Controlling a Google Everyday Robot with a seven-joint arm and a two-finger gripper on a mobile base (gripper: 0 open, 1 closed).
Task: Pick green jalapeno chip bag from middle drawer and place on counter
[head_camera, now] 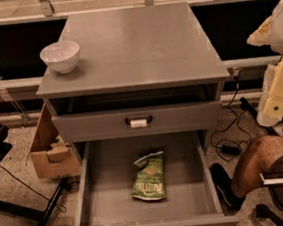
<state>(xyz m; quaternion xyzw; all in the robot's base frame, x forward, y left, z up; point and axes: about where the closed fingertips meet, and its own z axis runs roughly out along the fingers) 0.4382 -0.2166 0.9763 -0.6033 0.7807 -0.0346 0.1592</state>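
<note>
The green jalapeno chip bag (pixel 149 178) lies flat in the middle drawer (pixel 98 209), slightly right of its centre, with its pale top edge towards the back. The drawer is pulled out wide towards me. The counter (pixel 140 50) is the grey top slab above it. My gripper (pixel 281 90) is at the right edge of the view, beside the cabinet's right side at about counter height. It is well away from the bag and holds nothing that I can see.
A white bowl (pixel 60 56) stands on the counter's left front corner. The drawer front with a black handle and white tag (pixel 139 121) is shut above the open drawer. A cardboard box (pixel 50 154) sits left of the cabinet. A person's bare knee (pixel 259 161) and shoe (pixel 222 184), and cables (pixel 230 146), are at the right.
</note>
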